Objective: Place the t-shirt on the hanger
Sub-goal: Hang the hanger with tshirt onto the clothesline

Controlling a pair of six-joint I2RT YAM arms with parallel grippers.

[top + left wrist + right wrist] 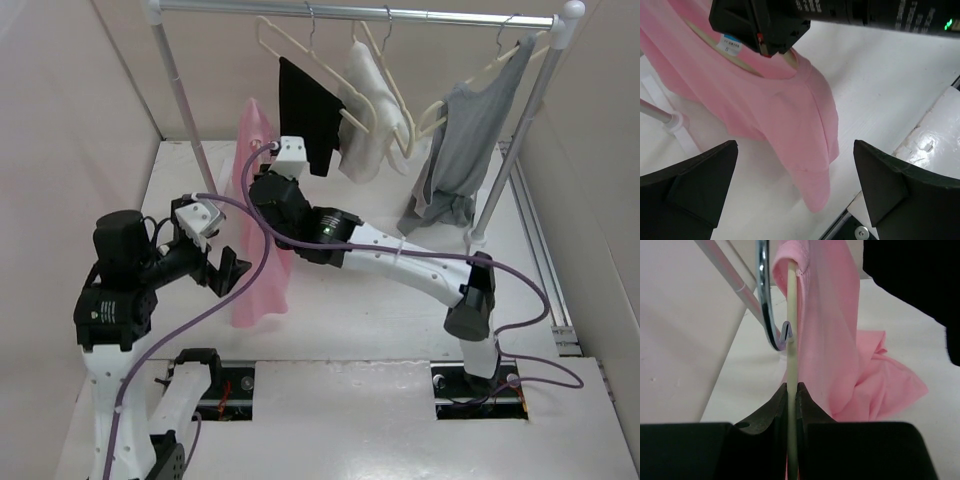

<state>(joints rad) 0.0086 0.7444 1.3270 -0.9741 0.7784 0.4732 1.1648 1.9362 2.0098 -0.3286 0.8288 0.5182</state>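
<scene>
1. Top external: the t-shirt (258,292) hangs as a tall pink drape from the right tool (268,172), and its lower end reaches the table (400,310). The left tool (228,272) sits just beside the drape's upper part, on its left, spread open and holding nothing. Behind, a rail (400,14) carries a black garment (308,115), a white garment (365,110) and a grey top (460,140).
2. Left wrist: the left tool's 2 fingers (690,185) stand wide apart, with the t-shirt (785,110) beyond and between them, not touching. The cream hanger (742,64) shows inside the neck opening, where the right tool (767,47) grips from above. The shirt's lower part trails onto the table.
3. Right wrist: the right tool (791,400) is pressed together on the hanger's thin cream bar (791,315), which rises straight up between its fingers. The metal hook (764,290) curves up just left of the bar. The t-shirt (835,340) drapes down the bar's right side, its lower folds pooled on the table.
</scene>
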